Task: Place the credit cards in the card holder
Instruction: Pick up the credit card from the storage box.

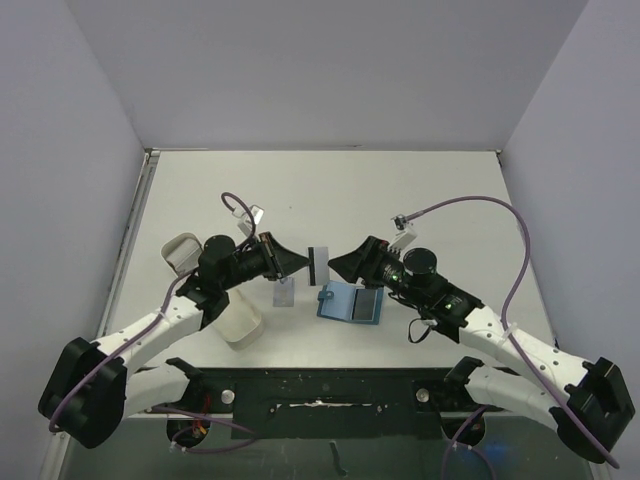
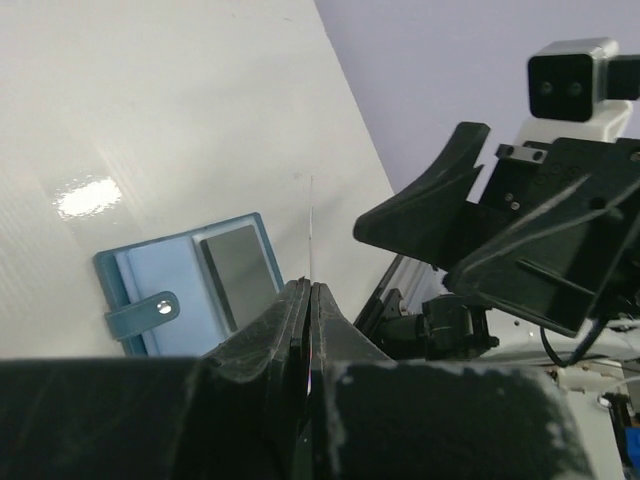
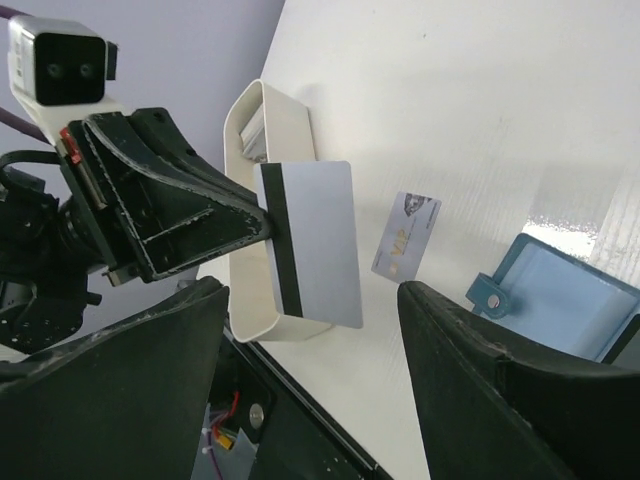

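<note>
My left gripper (image 1: 303, 262) is clamped on a striped credit card (image 1: 319, 262), holding it upright at mid-frame so the right gripper (image 1: 336, 265), fingers apart, can take its free edge. The teal card holder (image 1: 350, 302) lies open just below, and a second card (image 1: 286, 294) lies flat to its left

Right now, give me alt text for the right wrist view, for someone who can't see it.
The left claw holds a pale, dark-striped card upright by one edge, in front of the open right claw. Behind it, a second card lies flat on the table between a white tray and the open teal card holder.
</note>
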`<state>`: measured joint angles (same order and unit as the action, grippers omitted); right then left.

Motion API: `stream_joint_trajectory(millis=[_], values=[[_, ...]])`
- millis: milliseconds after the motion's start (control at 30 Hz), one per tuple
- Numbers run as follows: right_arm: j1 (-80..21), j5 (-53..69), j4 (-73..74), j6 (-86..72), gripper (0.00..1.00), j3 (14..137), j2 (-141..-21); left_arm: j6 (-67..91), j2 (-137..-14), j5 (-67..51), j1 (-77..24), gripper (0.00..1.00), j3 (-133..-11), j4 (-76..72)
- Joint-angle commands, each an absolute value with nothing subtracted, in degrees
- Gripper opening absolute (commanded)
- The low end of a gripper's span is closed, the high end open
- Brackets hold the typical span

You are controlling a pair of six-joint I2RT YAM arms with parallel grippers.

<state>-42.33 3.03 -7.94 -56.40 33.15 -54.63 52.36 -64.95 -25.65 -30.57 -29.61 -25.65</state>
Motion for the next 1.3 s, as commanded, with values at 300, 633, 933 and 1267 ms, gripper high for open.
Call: stream_joint_trajectory(millis=[300,633,933,1267], values=[[-41.9,11.5,-11.5,-55.2,0.50,31.7,-51.4,56.4,-61.1,-36.7,-34.0,0.00,-30.7,-33.2],[-42.1,13.3,-16.3,-57.4,0.06,27.3,-48.7,57.7,-62.6,-35.6,-34.6,0.00,-29.5,-35.0],[-42.1,8.0,-7.1,-55.4,0.00,26.4,-45.4,48.2,-60.9,-23.2,-34.7,0.40,-33.1,-16.8],[-34.1,7.5,6.9,-48.9,0.00,29.3,-48.0,42.0,-67.1,-12.6,-38.7,0.37,-36.0,-9.3]])
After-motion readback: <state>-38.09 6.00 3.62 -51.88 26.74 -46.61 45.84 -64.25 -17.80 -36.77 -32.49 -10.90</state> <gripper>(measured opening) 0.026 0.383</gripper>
